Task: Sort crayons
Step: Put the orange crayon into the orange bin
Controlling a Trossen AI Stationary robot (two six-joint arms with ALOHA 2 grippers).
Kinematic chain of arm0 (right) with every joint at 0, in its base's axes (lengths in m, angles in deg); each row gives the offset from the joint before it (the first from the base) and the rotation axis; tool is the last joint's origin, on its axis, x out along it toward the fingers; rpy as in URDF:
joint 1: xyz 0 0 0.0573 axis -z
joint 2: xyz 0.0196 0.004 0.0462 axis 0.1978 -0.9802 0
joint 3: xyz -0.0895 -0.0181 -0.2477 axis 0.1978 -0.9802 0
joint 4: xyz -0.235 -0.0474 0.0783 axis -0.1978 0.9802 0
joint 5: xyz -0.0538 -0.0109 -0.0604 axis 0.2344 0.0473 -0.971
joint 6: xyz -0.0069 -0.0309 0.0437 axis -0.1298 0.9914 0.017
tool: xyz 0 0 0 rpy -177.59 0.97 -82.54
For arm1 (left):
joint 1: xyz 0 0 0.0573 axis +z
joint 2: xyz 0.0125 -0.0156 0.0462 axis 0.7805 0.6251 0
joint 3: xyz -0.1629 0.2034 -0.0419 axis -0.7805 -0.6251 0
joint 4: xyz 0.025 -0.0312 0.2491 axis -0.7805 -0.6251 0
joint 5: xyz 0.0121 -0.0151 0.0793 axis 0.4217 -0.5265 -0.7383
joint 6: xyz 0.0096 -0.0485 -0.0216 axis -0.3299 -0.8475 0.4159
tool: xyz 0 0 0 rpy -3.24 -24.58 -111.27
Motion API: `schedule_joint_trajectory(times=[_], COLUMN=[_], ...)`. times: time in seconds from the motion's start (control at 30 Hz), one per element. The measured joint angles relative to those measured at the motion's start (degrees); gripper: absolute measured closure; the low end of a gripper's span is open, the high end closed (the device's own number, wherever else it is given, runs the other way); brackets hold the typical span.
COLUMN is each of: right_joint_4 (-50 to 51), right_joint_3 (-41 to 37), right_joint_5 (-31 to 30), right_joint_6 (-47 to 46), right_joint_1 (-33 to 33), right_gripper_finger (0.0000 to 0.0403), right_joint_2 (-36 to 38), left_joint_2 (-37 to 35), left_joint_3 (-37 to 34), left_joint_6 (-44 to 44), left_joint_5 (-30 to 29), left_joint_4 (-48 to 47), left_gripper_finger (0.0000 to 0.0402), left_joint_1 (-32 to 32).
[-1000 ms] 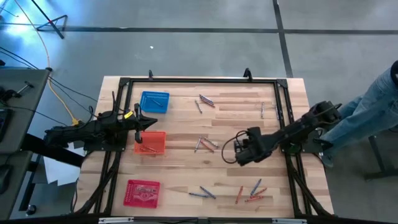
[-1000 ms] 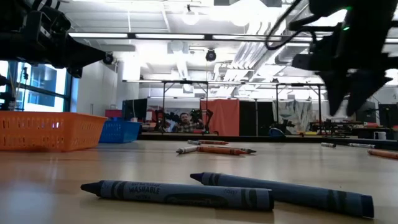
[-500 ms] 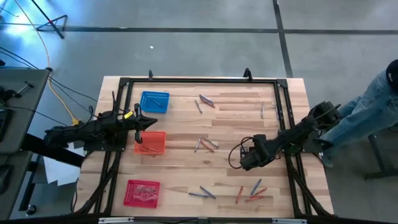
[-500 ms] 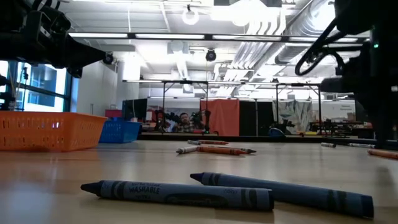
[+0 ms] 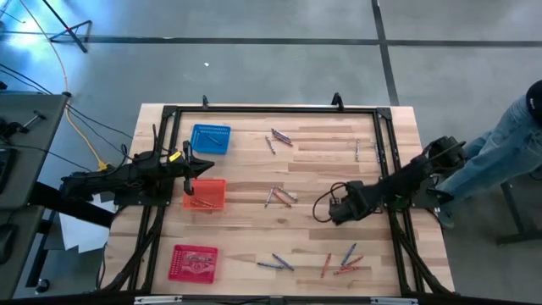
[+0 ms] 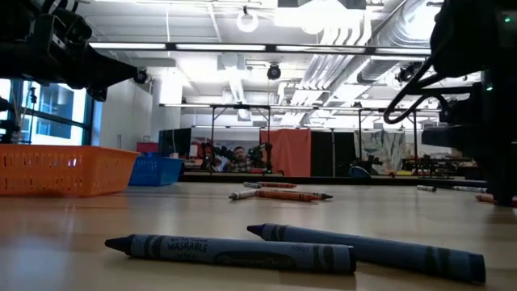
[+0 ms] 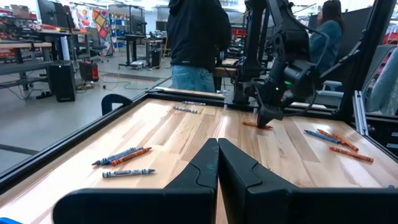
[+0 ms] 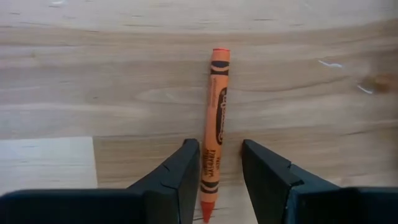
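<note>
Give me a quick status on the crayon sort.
Right gripper open, straddling orange crayon flat on table. Left gripper shut, waiting over orange basket. Nothing blocking.

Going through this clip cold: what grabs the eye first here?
The right gripper is down at the table's right-middle, open fingers straddling an orange crayon lying flat on the wood. At the left edge, the left gripper hangs shut by the orange basket, between the blue basket and the red basket.

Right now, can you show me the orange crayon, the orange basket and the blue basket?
orange crayon (image 8: pixel 216 118), right wrist view, middle of its wrapper.
orange basket (image 5: pixel 206 194), high view, its inside.
blue basket (image 5: pixel 210 139), high view, its mesh floor.
</note>
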Motion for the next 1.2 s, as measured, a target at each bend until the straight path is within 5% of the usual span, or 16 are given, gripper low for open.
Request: schedule_joint_trajectory(times=[0.4,0.67,0.83,1.0,1.2], right_joint_4=[-0.6,-1.9,-6.0,-15.3,-39.0], right_joint_3=[0.3,0.0,0.7,4.6,9.2], right_joint_5=[-2.8,-13.1,-26.9,-36.6,-37.0], right_joint_6=[7.3,8.4,9.5,23.4,54.4], right_joint_1=[2.7,0.9,0.8,3.5,8.1], right_gripper_finger=[0.0389,0.0397,0.0397,0.04,0.0401], right_joint_2=[-0.3,-0.6,-0.5,-0.5,-0.4], left_joint_2=[0.0,0.0,0.0,0.0,0.0], left_joint_3=[0.0,0.0,0.0,0.0,0.0], left_joint_6=[0.0,0.0,0.0,0.0,0.0], left_joint_5=[0.0,0.0,0.0,0.0,0.0], left_joint_4=[0.0,0.0,0.0,0.0,0.0], left_gripper_finger=[0.0401,0.0401,0.0401,0.0401,0.0401], left_joint_1=[0.0,0.0,0.0,0.0,0.0])
